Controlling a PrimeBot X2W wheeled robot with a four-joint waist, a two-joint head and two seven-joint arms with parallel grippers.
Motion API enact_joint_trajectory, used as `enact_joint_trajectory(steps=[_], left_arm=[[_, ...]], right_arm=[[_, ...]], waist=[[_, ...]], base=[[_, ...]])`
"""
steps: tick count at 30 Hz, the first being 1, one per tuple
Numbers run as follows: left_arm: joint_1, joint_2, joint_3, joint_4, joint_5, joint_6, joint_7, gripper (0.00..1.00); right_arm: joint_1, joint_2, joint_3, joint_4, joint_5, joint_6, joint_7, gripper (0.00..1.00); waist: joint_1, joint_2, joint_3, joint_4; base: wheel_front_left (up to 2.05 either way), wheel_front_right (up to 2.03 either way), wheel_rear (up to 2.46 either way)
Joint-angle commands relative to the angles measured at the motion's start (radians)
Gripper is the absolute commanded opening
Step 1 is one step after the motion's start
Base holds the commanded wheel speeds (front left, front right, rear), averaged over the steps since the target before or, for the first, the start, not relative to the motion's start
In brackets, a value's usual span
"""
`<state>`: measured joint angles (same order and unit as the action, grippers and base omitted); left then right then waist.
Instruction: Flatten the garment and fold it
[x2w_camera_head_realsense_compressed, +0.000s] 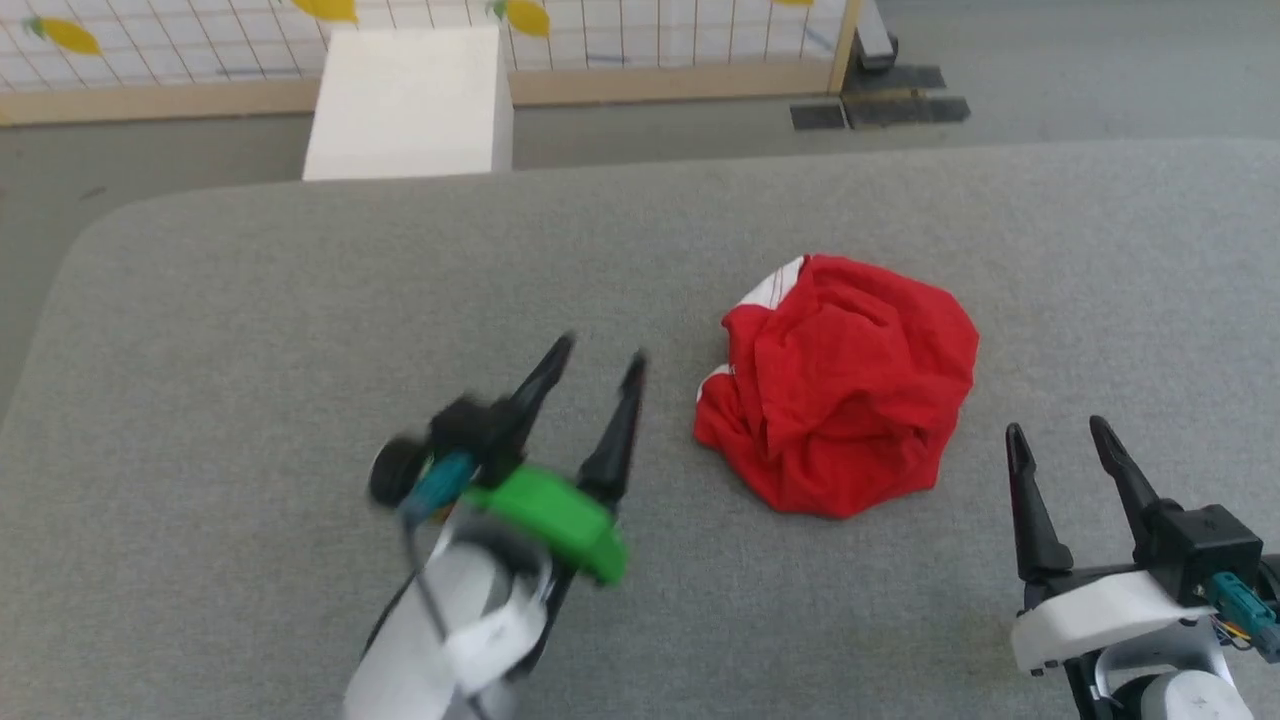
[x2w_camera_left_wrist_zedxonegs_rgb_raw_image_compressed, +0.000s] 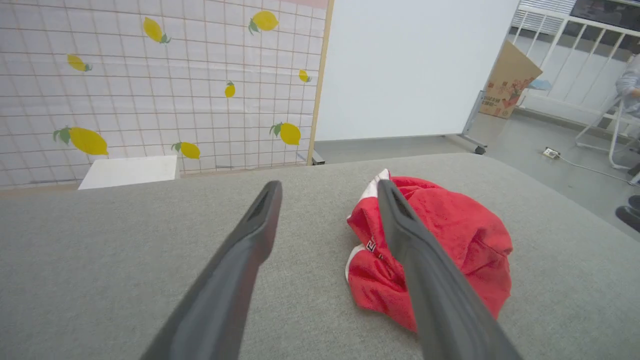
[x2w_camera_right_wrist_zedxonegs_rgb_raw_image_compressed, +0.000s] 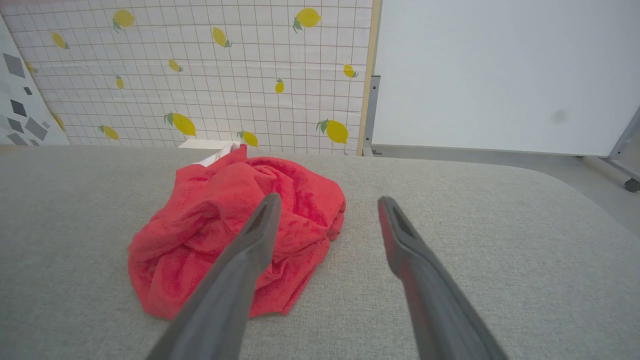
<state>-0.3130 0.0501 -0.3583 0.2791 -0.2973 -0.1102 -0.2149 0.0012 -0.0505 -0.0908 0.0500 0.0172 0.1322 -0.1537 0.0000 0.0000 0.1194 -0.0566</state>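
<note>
The garment (x2w_camera_head_realsense_compressed: 842, 385) lies crumpled in a red heap on the grey padded table (x2w_camera_head_realsense_compressed: 250, 300), right of centre, with a bit of white stripe showing at its upper left edge. In the left wrist view the garment (x2w_camera_left_wrist_zedxonegs_rgb_raw_image_compressed: 450, 235) sits ahead and to the right, small white lettering on a fold. My left gripper (x2w_camera_head_realsense_compressed: 600, 355) hovers open just left of the heap, blurred, nothing between its fingers. At the lower right my right gripper (x2w_camera_head_realsense_compressed: 1060, 430) stands open, apart from the heap. In the right wrist view the garment (x2w_camera_right_wrist_zedxonegs_rgb_raw_image_compressed: 220, 225) lies ahead and to the left.
A white box (x2w_camera_head_realsense_compressed: 410, 100) stands on the floor beyond the table's far edge, before a lemon-patterned screen (x2w_camera_left_wrist_zedxonegs_rgb_raw_image_compressed: 150, 85). A white panel (x2w_camera_left_wrist_zedxonegs_rgb_raw_image_compressed: 415, 65) and a cardboard box (x2w_camera_left_wrist_zedxonegs_rgb_raw_image_compressed: 507, 80) stand farther right, where part of a seated person (x2w_camera_left_wrist_zedxonegs_rgb_raw_image_compressed: 630, 85) shows. Bare table surrounds the heap.
</note>
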Motion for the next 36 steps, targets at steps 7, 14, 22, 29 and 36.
enact_joint_trajectory(steps=[7,14,22,29,36], left_arm=[[-0.269,0.0,-0.163,0.145,-0.126,0.021,0.153,1.0],[-0.351,0.0,-0.287,0.251,-0.275,0.043,0.482,1.0],[-0.33,0.009,-0.358,0.2,-0.33,0.031,0.696,0.0],[-0.349,0.008,-0.327,0.051,-0.299,0.014,0.379,0.0],[-0.367,0.039,-0.212,-0.027,-0.238,0.153,0.189,0.0]], right_arm=[[-0.047,0.0,0.029,0.004,0.028,-0.002,-0.007,1.0],[-0.072,0.0,0.034,0.038,0.057,-0.002,-0.04,1.0],[-0.074,0.0,0.031,0.08,0.074,-0.002,-0.065,1.0],[-0.066,0.0,0.036,0.096,0.072,-0.002,-0.072,1.0],[-0.039,0.0,0.021,0.081,0.062,-0.002,-0.059,1.0]], waist=[[0.0,0.0,0.126,-0.08],[0.0,0.0,0.169,-0.144],[0.0,0.0,0.154,-0.171],[0.0,0.0,0.081,-0.152],[0.0,0.0,0.022,-0.11]], base=[[0.0,0.0,0.0],[0.0,0.0,0.0],[0.0,0.0,0.0],[0.0,0.0,0.0],[0.0,0.0,0.0]])
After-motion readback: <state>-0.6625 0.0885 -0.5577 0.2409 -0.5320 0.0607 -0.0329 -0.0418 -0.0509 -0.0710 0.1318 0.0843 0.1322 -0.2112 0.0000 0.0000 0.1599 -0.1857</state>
